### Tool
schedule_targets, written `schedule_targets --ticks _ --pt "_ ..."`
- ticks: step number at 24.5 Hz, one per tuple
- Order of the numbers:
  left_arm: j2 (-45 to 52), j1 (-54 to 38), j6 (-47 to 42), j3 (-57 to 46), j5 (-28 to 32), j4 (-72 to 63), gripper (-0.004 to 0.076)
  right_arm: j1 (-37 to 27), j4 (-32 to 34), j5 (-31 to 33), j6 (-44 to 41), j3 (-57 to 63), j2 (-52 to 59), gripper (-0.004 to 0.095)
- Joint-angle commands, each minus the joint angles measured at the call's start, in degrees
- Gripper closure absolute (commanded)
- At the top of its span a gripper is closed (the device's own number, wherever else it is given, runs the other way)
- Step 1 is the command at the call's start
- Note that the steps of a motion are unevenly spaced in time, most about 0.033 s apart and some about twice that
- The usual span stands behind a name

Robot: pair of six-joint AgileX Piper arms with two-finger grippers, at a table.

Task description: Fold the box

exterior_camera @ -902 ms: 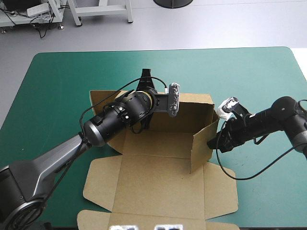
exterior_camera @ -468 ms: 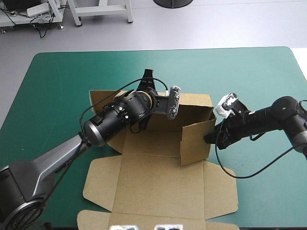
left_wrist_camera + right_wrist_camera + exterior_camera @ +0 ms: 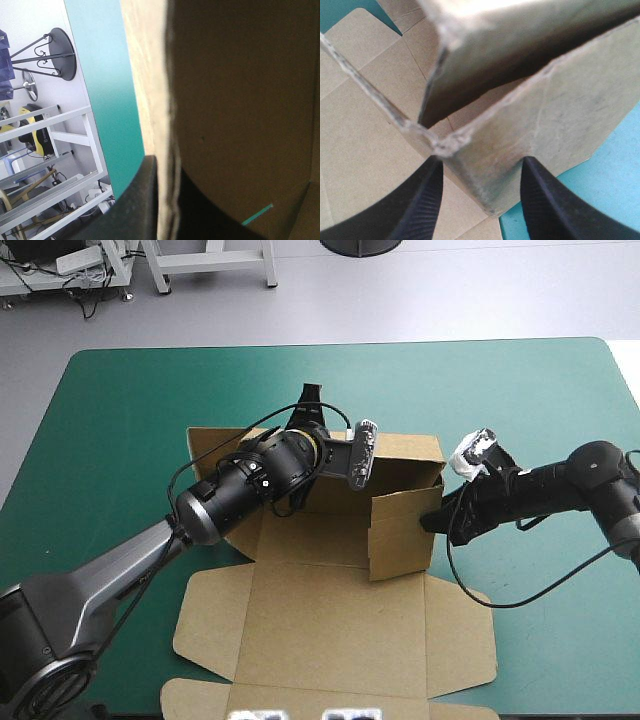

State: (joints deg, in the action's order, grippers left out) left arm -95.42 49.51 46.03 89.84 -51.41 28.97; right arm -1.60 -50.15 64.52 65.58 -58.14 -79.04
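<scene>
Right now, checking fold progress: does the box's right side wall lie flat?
No, the right side wall stands raised, with the right pincer at it.

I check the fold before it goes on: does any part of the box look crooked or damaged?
On the box, the right wall is askew: it slants inward over the floor, not square with the back wall that the left gripper pinches. The right gripper, fingers apart, straddles its bent corner. No tear shows.

Black fingers pinched on edge of raised brown box wall, one finger each side of the board, strip of teal-green surface beside the wall
</scene>
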Motion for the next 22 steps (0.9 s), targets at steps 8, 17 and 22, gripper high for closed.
schedule_targets --ticks 8,17,22 --pt "0.59 0.43 0.93 0.99 -0.39 -2.79 0.0734 0.07 -7.84 -5.62 2.28 2.66 1.65 0.0458" --pt "0.59 0.43 0.93 0.99 -0.92 -2.79 0.0734 0.1 -14.43 -12.14 5.81 4.52 1.53 0.0459" --pt "0.59 0.43 0.93 1.1 -0.81 -2.79 0.0734 0.1 -15.07 -17.2 5.81 4.52 1.53 0.0459"
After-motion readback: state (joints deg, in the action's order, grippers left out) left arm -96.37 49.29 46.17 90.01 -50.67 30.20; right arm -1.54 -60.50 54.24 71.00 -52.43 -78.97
